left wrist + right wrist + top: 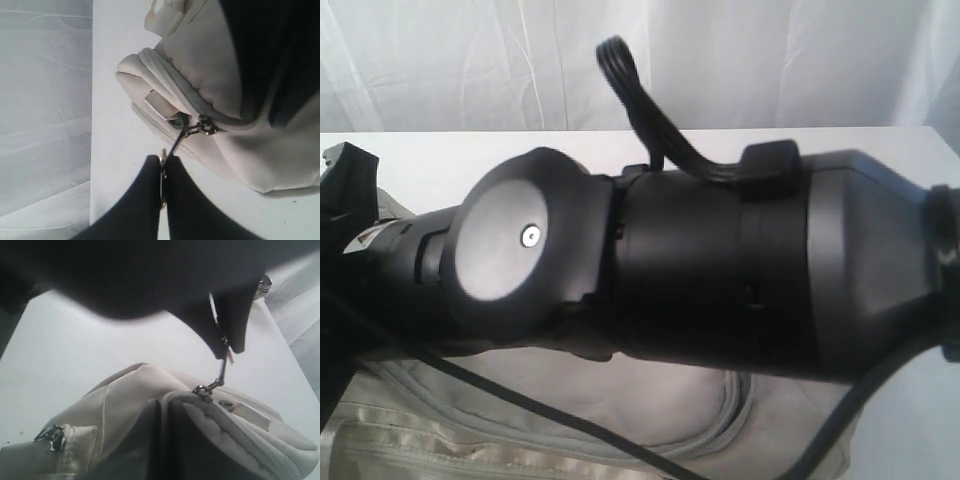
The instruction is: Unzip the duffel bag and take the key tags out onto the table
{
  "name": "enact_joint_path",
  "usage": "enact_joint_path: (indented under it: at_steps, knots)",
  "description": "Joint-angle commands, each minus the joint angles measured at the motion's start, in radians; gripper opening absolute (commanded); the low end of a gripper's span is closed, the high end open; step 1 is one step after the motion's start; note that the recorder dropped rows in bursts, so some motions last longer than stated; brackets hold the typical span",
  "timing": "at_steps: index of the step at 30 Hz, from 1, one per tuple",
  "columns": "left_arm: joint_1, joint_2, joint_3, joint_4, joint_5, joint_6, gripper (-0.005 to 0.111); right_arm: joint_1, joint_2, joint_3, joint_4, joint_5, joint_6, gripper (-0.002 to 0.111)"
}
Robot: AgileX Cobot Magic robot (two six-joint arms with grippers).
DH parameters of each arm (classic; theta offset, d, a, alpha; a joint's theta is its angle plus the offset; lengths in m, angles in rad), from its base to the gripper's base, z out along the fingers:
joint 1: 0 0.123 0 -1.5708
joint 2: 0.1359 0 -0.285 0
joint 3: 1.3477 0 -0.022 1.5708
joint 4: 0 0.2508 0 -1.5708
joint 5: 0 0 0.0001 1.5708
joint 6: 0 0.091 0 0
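one bag is laid on the table. two grippers are counted: the left gripper is clamped on the zip pull, shown only in wrist views; the right gripper is closed against the bag.

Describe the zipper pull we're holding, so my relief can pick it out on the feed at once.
Find the cream duffel bag on the white table, then its rounded end, where the grey zipper stops. The zipper pull there is pinched taut in the left gripper. The other pull, farther along the bag, hangs free.
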Motion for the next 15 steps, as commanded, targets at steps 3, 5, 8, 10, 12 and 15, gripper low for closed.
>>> enact_joint_path:
  at_steps: [3,5,8,10,12,15]
  knots:
    - [-0.005,0.035,-0.007,0.048,-0.113,-0.003,0.000,0.004,0.008,-0.007,0.000,0.071,-0.001,0.000]
    - [-0.005,0.061,-0.007,0.063,-0.115,-0.003,0.000,0.004,0.008,-0.007,0.000,0.094,-0.001,0.000]
    - [-0.005,0.104,-0.007,0.081,-0.115,-0.003,0.000,0.004,0.008,-0.008,0.000,0.124,-0.001,0.000]
    - [-0.005,0.133,-0.007,0.107,-0.115,-0.003,0.000,0.004,0.006,-0.011,0.000,0.153,-0.006,0.000]
    - [-0.005,0.159,-0.007,0.150,-0.115,-0.007,0.000,0.004,0.002,-0.013,0.000,0.187,-0.025,0.000]
    - [0.011,0.204,-0.007,0.249,-0.131,-0.052,0.000,0.004,-0.018,-0.013,0.000,0.267,-0.027,0.000]
